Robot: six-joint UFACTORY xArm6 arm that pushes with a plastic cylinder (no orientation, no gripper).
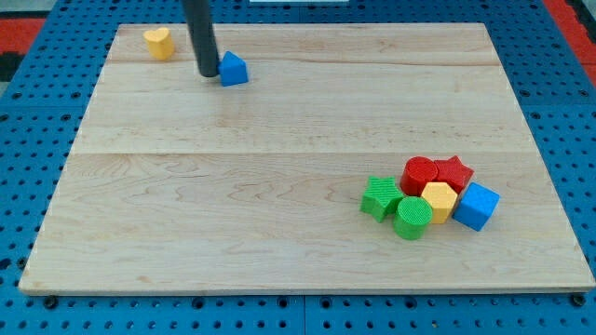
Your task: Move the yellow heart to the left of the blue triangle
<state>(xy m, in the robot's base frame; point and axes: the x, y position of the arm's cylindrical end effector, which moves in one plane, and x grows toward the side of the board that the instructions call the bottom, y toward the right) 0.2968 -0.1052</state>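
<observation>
The yellow heart (159, 43) lies near the board's top left corner. The blue triangle (233, 69) lies to its right, a little lower in the view. My tip (207, 73) rests on the board just left of the blue triangle, close to it or touching it, and to the lower right of the yellow heart. The rod rises from there out of the view's top.
A cluster sits at the lower right: green star (381, 197), green cylinder (413, 217), red cylinder (421, 174), red star (453, 172), yellow hexagon (439, 200) and blue cube (477, 206). The wooden board (233, 186) lies on a blue pegboard (28, 130).
</observation>
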